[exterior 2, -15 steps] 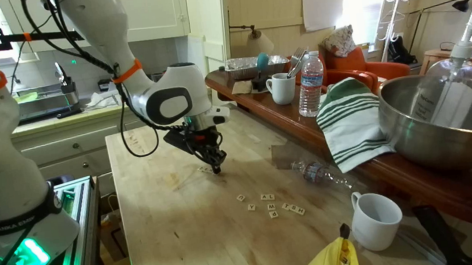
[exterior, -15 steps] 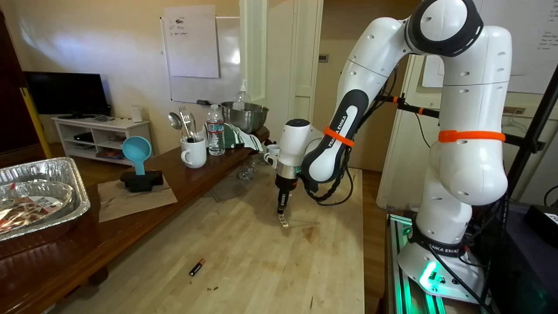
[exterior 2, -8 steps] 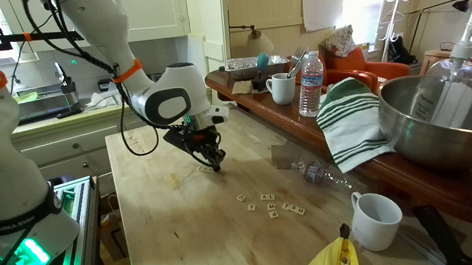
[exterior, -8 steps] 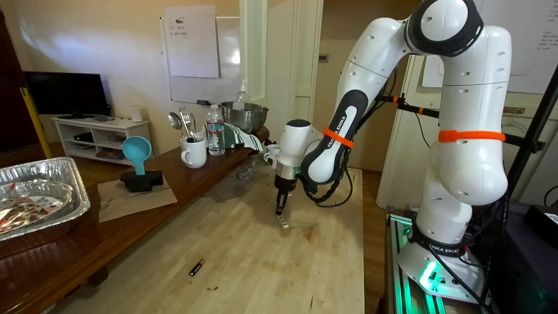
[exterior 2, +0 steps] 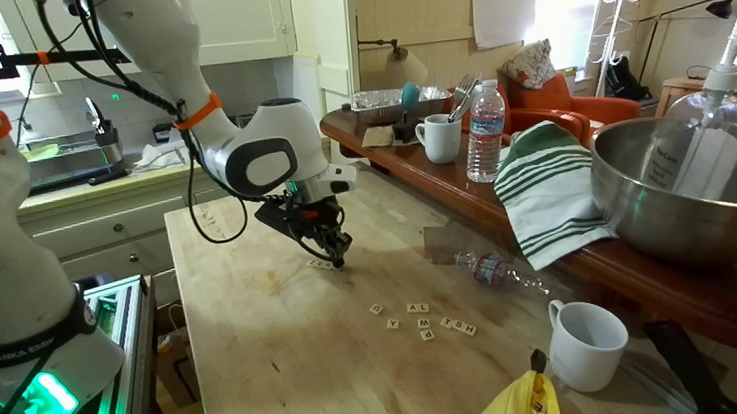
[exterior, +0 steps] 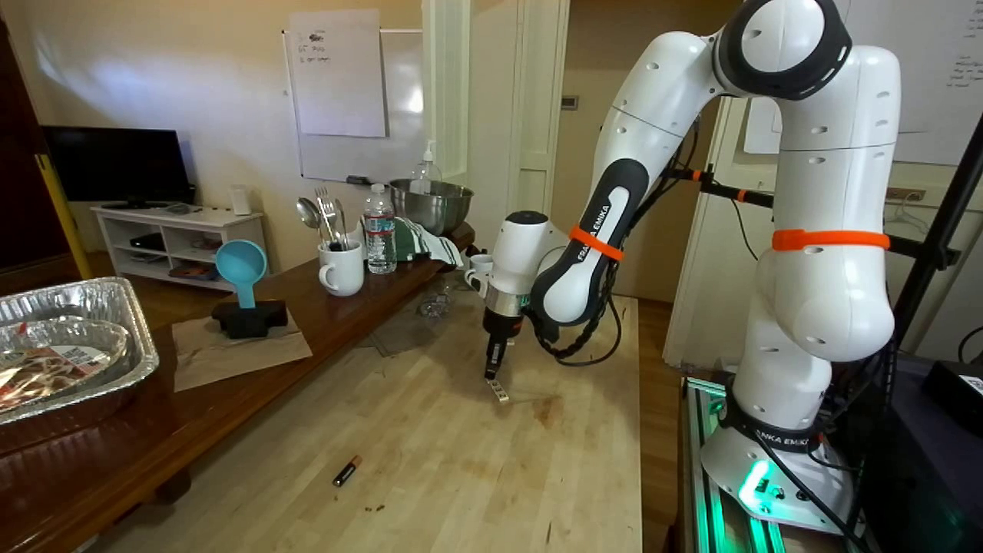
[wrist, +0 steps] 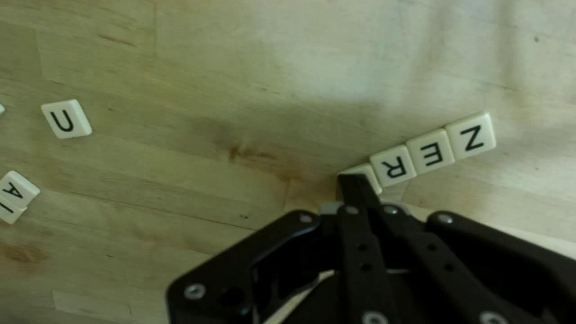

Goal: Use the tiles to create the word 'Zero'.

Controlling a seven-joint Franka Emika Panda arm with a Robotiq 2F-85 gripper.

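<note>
While the Franka Panda arm point(exterior: 660, 107) reaches down over the wooden tabletop point(exterior: 476, 461), its claw point(wrist: 354, 183) is fully closed, jaws together, with nothing in its grip. Over the last second it shifts only slightly at the end of the tile row point(exterior 2: 320, 264), which looks a touch straighter now. Within that row, the Z tile point(wrist: 471, 136), E tile point(wrist: 431, 151) and R tile point(wrist: 393, 165) touch edge to edge, in order. Beside the R, the fourth tile point(wrist: 370, 174) lies partly under the claw's tip, its letter hidden; presumably it is the O, so the word seems complete or one nudge away. Well apart, the U tile point(wrist: 67, 119) looks unneeded.
</note>
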